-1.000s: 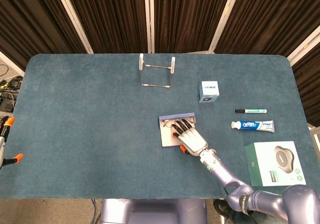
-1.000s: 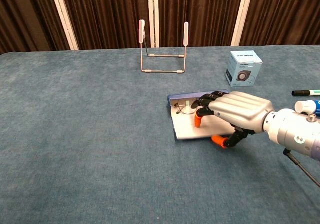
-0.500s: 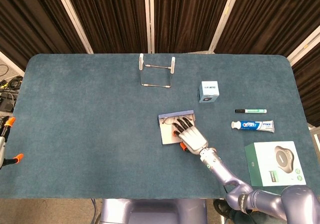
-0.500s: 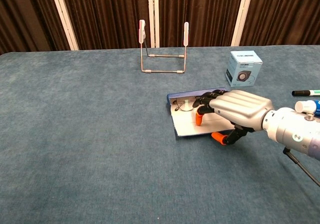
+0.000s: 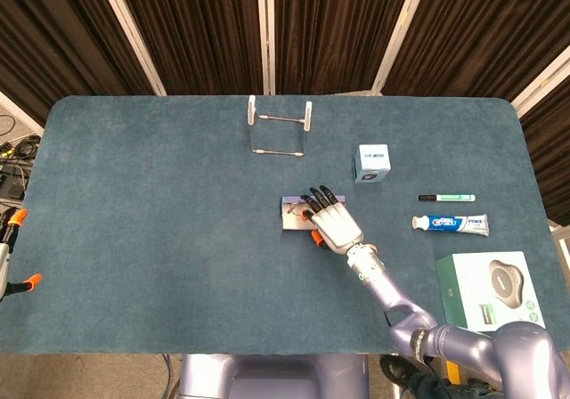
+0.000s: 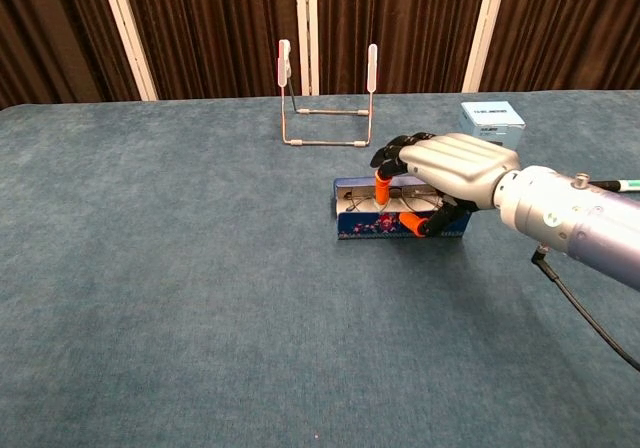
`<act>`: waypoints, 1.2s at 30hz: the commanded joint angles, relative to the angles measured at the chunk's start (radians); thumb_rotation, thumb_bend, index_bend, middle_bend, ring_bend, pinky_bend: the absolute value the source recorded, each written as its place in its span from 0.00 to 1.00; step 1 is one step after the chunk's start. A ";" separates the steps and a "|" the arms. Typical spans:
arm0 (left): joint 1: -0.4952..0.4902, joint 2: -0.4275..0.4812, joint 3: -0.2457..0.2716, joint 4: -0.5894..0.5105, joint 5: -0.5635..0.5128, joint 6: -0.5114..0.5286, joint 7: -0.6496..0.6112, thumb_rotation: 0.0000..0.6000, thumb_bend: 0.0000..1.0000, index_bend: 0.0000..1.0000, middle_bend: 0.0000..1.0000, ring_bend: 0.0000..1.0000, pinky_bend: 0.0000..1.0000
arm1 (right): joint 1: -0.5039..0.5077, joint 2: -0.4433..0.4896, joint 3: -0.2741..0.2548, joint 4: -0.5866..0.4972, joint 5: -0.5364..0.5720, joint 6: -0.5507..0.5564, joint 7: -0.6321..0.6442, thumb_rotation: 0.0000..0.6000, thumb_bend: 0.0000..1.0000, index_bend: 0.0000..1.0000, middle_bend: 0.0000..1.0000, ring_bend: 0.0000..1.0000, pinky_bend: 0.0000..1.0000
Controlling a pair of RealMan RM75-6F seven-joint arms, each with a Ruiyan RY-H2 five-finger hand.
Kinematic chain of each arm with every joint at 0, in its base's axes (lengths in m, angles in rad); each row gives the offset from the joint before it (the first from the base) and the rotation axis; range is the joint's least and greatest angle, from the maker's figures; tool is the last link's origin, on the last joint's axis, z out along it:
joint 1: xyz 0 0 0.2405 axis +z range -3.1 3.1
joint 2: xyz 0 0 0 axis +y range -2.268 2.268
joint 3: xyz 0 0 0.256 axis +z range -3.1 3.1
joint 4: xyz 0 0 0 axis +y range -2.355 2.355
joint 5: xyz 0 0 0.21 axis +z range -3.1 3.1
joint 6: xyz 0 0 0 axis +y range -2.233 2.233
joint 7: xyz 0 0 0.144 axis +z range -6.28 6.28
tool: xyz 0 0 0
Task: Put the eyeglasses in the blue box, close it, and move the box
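1. Head view: the blue box (image 5: 295,214) lies near the middle of the teal table (image 5: 160,203), a little right of centre, in front of the wire stand (image 5: 280,133) and well apart from it.
2. Head view: the right hand (image 5: 327,222) lies over the right part of the box, dark fingers (image 5: 313,198) fanned toward the far edge of the table, so only the box's left end shows beside it.
3. Head view: to the right stand a small light-blue carton (image 5: 371,163), a marker pen (image 5: 446,198), a toothpaste tube (image 5: 451,224) and a green-and-white package (image 5: 490,291). The left hand shows at the far left edge.
4. Chest view: the blue box (image 6: 365,225) rests on the table (image 6: 180,298) with its patterned front wall facing the camera and its top open; thin wire-like shapes inside look like the eyeglasses (image 6: 362,202), though they are too fine to be sure.
5. Chest view: the right hand (image 6: 437,171) arches over the box's right half, palm down. Orange-tipped fingers (image 6: 381,180) reach down at the opening and the thumb lies against the front wall; whether they actually clamp the box or only touch it, I cannot tell.
6. Chest view: the wire stand (image 6: 328,98) is behind the box, and the small carton (image 6: 492,116) peeks from behind the hand.
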 commanded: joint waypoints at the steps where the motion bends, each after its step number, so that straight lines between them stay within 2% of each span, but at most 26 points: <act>1: -0.001 0.000 0.000 0.002 -0.001 -0.001 0.000 1.00 0.00 0.00 0.00 0.00 0.00 | 0.011 -0.023 0.013 0.032 0.027 -0.019 -0.019 1.00 0.42 0.43 0.13 0.00 0.00; 7: -0.002 -0.001 -0.001 0.004 -0.005 -0.004 -0.001 1.00 0.00 0.00 0.00 0.00 0.00 | 0.007 -0.030 -0.005 0.046 0.029 -0.027 -0.020 1.00 0.42 0.47 0.13 0.00 0.00; 12: 0.000 0.000 0.000 0.001 -0.002 -0.001 -0.003 1.00 0.00 0.00 0.00 0.00 0.00 | -0.001 -0.004 -0.024 0.003 -0.006 -0.001 0.002 1.00 0.44 0.56 0.14 0.00 0.00; 18: 0.002 0.004 0.002 -0.004 0.006 0.004 -0.009 1.00 0.00 0.00 0.00 0.00 0.00 | -0.028 0.096 -0.077 -0.150 -0.048 0.003 0.017 1.00 0.51 0.63 0.14 0.00 0.00; 25: 0.001 0.004 0.006 -0.010 0.018 0.005 -0.007 1.00 0.00 0.00 0.00 0.00 0.00 | -0.050 0.244 -0.131 -0.365 -0.112 0.023 -0.013 1.00 0.53 0.64 0.14 0.00 0.00; 30: 0.001 0.005 0.006 -0.014 0.021 0.009 -0.006 1.00 0.00 0.00 0.00 0.00 0.00 | -0.034 0.289 -0.131 -0.437 -0.114 -0.001 -0.079 1.00 0.54 0.64 0.14 0.00 0.00; 36: -0.001 0.005 0.007 -0.018 0.025 0.006 -0.004 1.00 0.00 0.00 0.00 0.00 0.00 | -0.007 0.252 -0.097 -0.434 -0.057 -0.041 -0.136 1.00 0.54 0.64 0.13 0.00 0.00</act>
